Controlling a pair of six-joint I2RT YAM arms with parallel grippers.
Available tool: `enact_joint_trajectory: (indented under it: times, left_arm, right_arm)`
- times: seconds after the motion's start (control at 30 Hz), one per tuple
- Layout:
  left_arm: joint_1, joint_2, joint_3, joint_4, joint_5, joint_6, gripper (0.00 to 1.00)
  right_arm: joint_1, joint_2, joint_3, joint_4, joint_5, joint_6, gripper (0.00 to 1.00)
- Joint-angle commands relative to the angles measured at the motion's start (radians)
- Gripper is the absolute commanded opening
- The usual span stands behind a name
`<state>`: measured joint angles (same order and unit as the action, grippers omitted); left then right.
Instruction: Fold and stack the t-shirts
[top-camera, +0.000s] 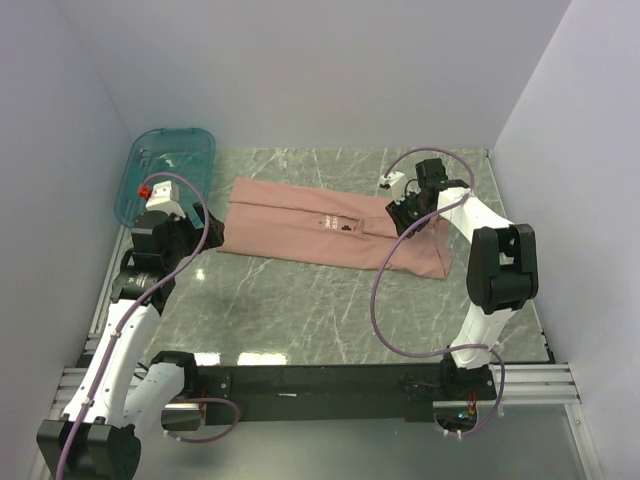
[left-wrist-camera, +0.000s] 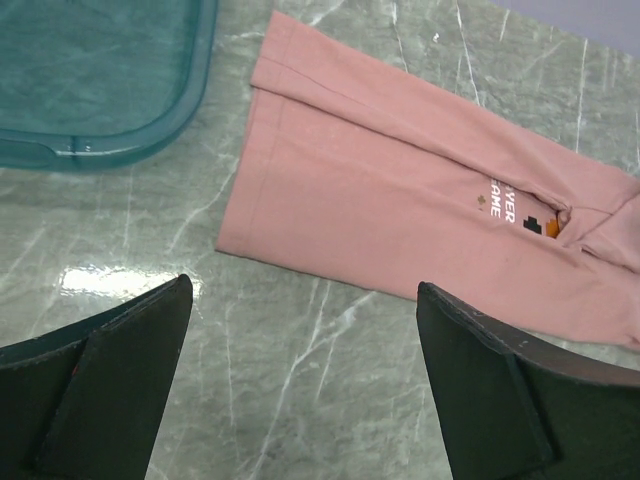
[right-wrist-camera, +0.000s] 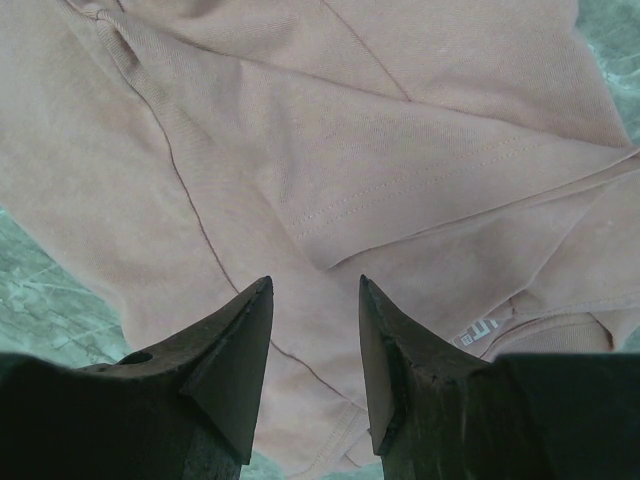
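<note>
1. The left gripper (left-wrist-camera: 303, 290) hung wide open above the counter (left-wrist-camera: 300, 400), with nothing between its fingers.
2. The right gripper (right-wrist-camera: 315, 282) stood partly open, its jaws apart directly over the t-shirt (right-wrist-camera: 350, 130). No cloth showed pinched between them, and I could not tell whether the tips touched the fabric.
3. Under the right gripper the dusty-pink cloth lay in overlapping folds with stitched hems. A strip of counter showed off its left finger's side.
4. Just ahead of the left gripper lay the t-shirt's hemmed end, stretching away past its right finger. The white text (left-wrist-camera: 503, 205) and dark pixel print (left-wrist-camera: 535, 222) sat farther along.
5. The counter was grey-green marble-patterned stone with pale veins and a glossy glare patch near the left finger.
6. Ahead of the left gripper, off its left finger, sat a translucent teal bin (left-wrist-camera: 100, 155), apart from the t-shirt.
7. Beyond both grippers, plain pale walls (top-camera: 320, 70) closed in the counter at the back and both sides.
</note>
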<state>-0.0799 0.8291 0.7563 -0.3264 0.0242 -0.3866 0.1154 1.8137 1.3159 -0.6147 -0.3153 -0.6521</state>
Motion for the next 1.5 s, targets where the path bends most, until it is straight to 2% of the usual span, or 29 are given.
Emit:
enact_joint_trajectory:
  times: [0.0, 0.73, 1.47]
  left_arm:
    - [-0.003, -0.015, 0.006, 0.047, -0.040, 0.029, 0.99]
    - [-0.003, 0.008, 0.012, 0.049, 0.000, 0.022, 0.98]
    - [-0.004, 0.019, 0.011, 0.050, 0.011, 0.020, 0.98]
  right_arm:
    - [-0.002, -0.065, -0.006, 0.000, -0.008, -0.023, 0.47]
    - [-0.005, -0.040, 0.011, -0.005, 0.019, -0.040, 0.47]
    - [0.026, 0.052, 0.052, -0.020, 0.051, -0.058, 0.49]
